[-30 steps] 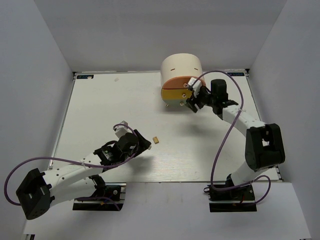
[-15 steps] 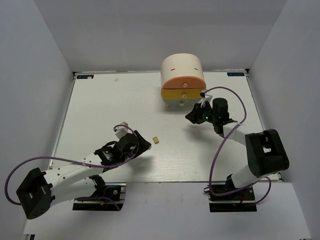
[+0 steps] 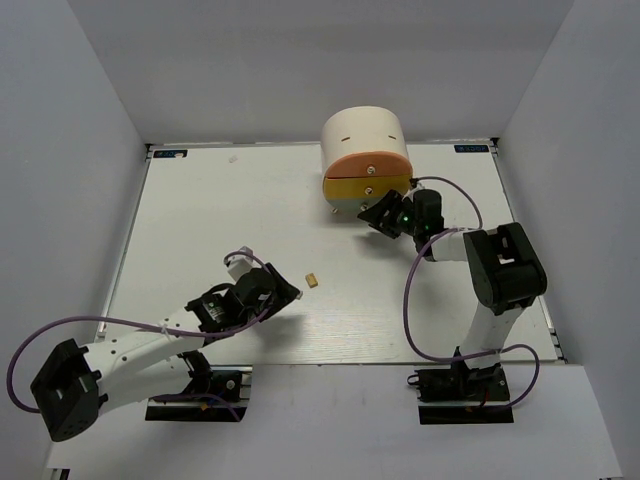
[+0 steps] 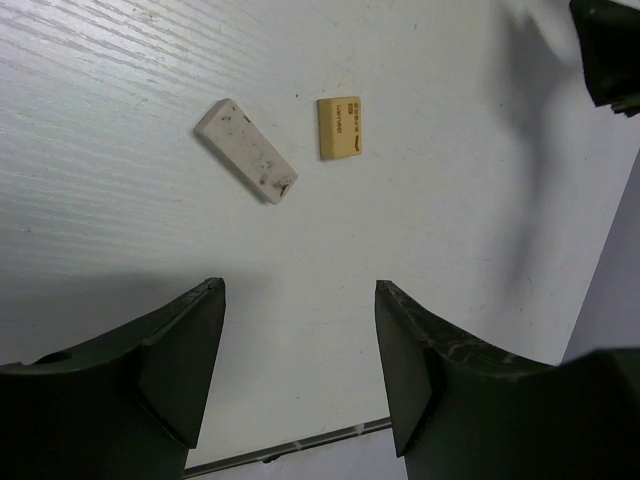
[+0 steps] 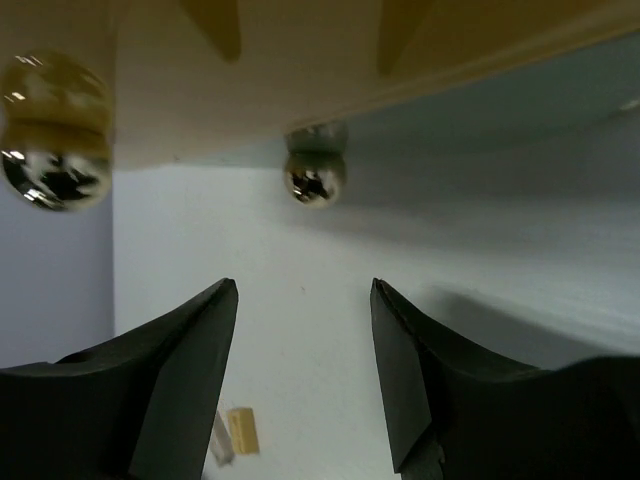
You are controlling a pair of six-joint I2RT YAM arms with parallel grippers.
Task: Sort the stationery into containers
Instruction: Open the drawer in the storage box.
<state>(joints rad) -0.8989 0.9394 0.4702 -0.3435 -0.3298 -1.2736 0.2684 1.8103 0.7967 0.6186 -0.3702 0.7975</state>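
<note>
The cream half-cylinder unit [image 3: 362, 130] stands at the back, its orange drawer [image 3: 367, 163] above its yellow drawer [image 3: 365, 187], both shut. My right gripper [image 3: 379, 216] is open and empty, low on the table just in front of the yellow drawer; its wrist view [image 5: 303, 285] shows two shiny round knobs [image 5: 314, 178] just ahead. My left gripper [image 3: 289, 293] is open and empty; its wrist view [image 4: 298, 286] shows the grey eraser [image 4: 245, 150] and the tan eraser [image 4: 339, 127] on the table ahead. The tan eraser [image 3: 314, 281] lies just right of it. No pens or highlighters are in view.
White walls close in the table [image 3: 220, 220] at the back and sides. Both erasers also show small and far off in the right wrist view, tan eraser [image 5: 241, 430] beside grey eraser [image 5: 220, 440]. The right arm's dark tip [image 4: 605, 50] shows at the left wrist view's corner.
My right gripper left the right end of the orange drawer and swung down and left to the front of the yellow drawer. The left arm has barely moved.
</note>
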